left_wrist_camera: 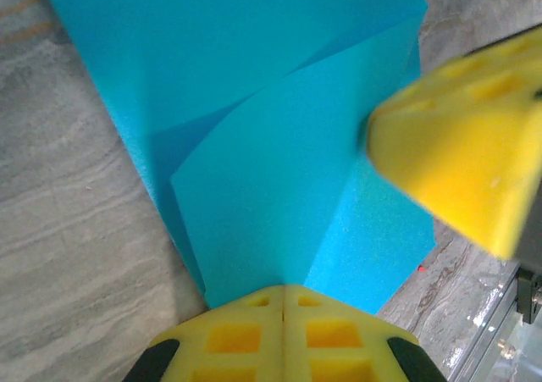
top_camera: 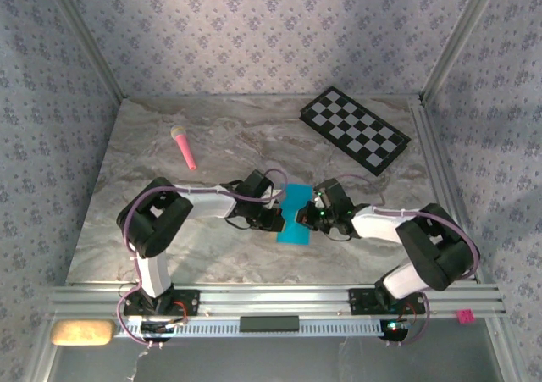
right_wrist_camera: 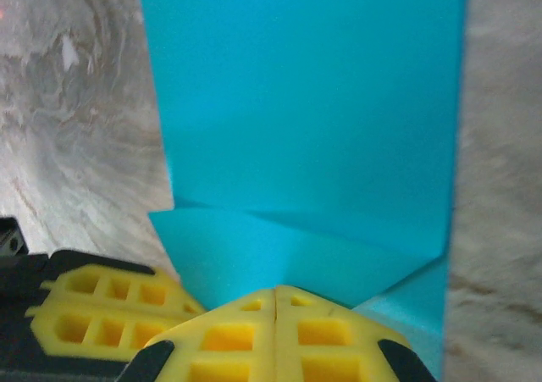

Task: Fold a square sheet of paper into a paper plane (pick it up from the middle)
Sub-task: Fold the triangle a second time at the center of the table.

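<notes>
I can read no words, numbers or brand marks anywhere. The square sheet of paper (left_wrist_camera: 279, 187) before me is plain cyan on every face I see. The small pink tag (top_camera: 464, 317) at the lower right of the top view is too small for me to make out.

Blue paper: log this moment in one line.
paper: partly folded, on table | left tool: shut, tip on paper | right tool: shut, tip on paper

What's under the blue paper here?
Marbled table shows all around the blue paper; under its raised fold, only more paper. Anything directly beneath is covered.
</notes>
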`<state>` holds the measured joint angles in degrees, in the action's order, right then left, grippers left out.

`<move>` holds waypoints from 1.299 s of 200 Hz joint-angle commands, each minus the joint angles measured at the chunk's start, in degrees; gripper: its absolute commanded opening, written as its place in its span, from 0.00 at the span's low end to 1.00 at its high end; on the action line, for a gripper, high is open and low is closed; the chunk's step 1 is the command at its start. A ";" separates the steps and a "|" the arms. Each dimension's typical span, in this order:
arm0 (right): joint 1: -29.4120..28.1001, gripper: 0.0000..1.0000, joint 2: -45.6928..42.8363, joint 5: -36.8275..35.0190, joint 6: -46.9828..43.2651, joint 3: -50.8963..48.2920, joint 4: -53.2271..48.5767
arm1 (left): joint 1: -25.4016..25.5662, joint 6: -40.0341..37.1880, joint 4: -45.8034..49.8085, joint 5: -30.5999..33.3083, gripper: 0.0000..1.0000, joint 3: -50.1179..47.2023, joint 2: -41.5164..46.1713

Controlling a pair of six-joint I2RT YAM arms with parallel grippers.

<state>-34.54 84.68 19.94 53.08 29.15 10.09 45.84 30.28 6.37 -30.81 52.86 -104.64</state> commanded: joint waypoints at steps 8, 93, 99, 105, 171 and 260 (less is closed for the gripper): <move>-2.16 0.00 2.26 0.40 0.25 0.95 1.71 | 0.49 -0.12 6.20 5.38 0.00 -2.81 -2.26; 3.50 0.00 1.16 0.22 1.19 -3.85 3.16 | 0.48 -1.45 8.57 6.98 0.00 -1.69 -2.05; 4.22 0.00 0.52 0.69 1.15 -3.92 3.23 | 0.50 -1.52 8.57 6.92 0.00 -1.74 -2.06; 4.60 0.00 -0.22 1.21 1.07 -3.86 3.55 | 0.48 -1.61 8.55 6.99 0.00 -1.74 -2.06; 2.01 0.00 1.62 3.83 -0.87 2.26 3.95 | 0.52 -1.98 9.01 7.16 0.00 -1.25 -1.70; 10.57 0.00 8.63 1.99 -3.23 -0.27 6.75 | 0.48 -3.21 10.68 8.22 0.00 -1.09 -1.78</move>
<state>-27.42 92.27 27.00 52.80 29.95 19.18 46.24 28.95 7.75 -28.67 53.58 -104.36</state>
